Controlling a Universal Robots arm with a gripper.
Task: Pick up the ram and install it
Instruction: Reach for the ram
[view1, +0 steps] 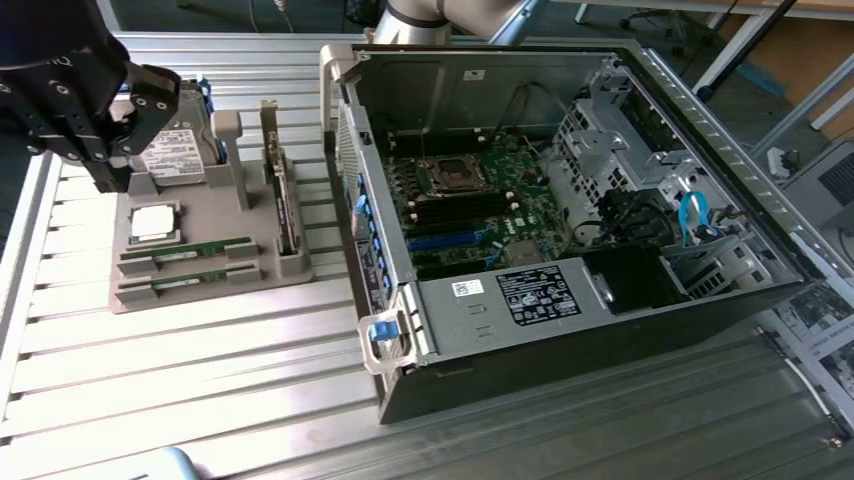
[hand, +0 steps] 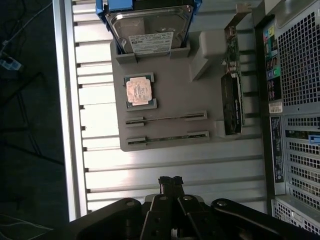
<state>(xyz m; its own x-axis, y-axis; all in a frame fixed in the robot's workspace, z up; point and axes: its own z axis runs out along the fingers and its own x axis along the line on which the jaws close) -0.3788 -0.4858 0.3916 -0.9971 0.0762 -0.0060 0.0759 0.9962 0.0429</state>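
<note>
1 gripper (hand: 171, 181) — closed, empty, hovering apart from the ram (hand: 167, 136).

No legible wording anywhere. Print too small to read on the black label (view1: 538, 294) and the small white sticker (view1: 467, 288) along the computer case (view1: 461, 340) rim, likewise on the hard drive (hand: 150, 19) white label (hand: 152, 43).

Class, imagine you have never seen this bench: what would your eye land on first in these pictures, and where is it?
First comes the open computer case on the exterior view's right, its green motherboard exposed. Next is the grey tray beside it, holding a hard drive, a processor and two ram sticks. The black tool hangs shut above the table, holding nothing.
</note>
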